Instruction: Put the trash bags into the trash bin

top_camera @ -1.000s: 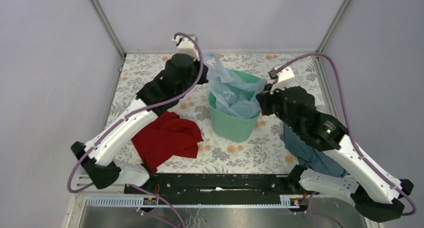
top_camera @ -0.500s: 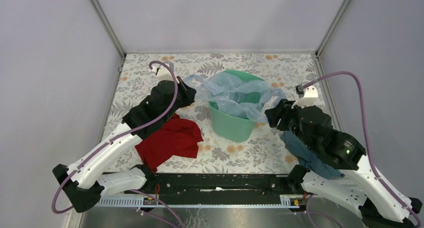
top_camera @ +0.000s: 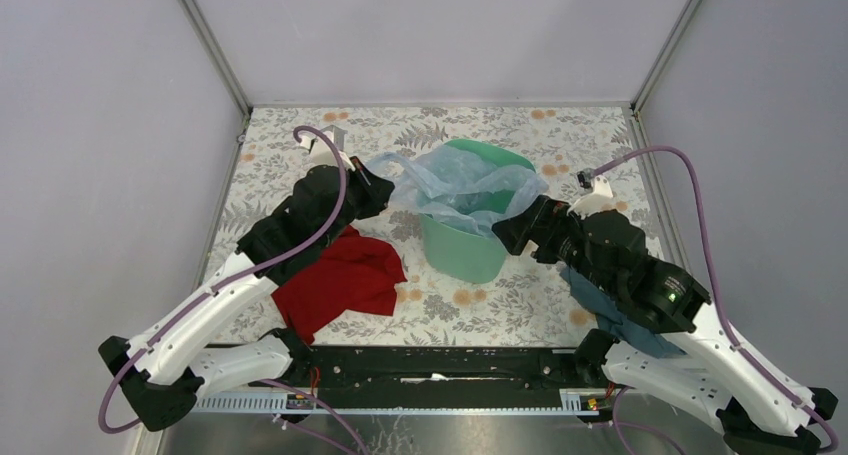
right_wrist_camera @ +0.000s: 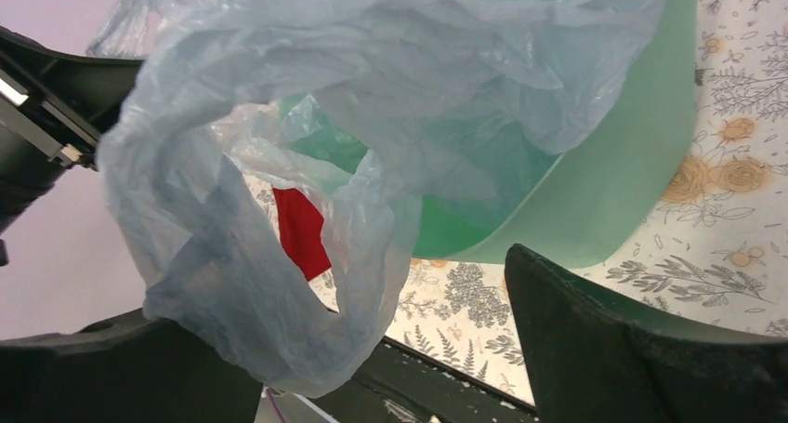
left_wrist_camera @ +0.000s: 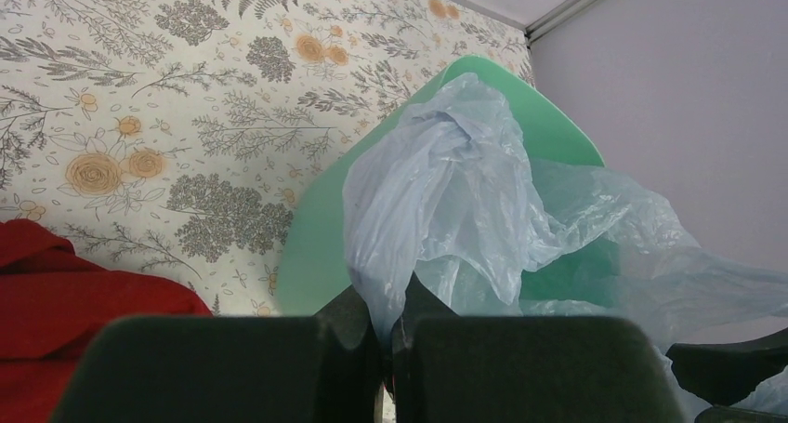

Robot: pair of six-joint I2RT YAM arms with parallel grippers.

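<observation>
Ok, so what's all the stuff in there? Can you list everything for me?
trash bin: one, mint green, upright mid-table.
trash bag: one, see-through pale blue, draped over the bin's rim, partly inside.
red cloth: one, red, on the table left of the bin.
dark cloth: one, dark blue, right of the bin, partly under the right arm.
table: one, white with flower print, under everything.
cables: two, purple, one along each arm.
left hand: one, black, shut on the bag.
right hand: one, black, open beside the bag.
</observation>
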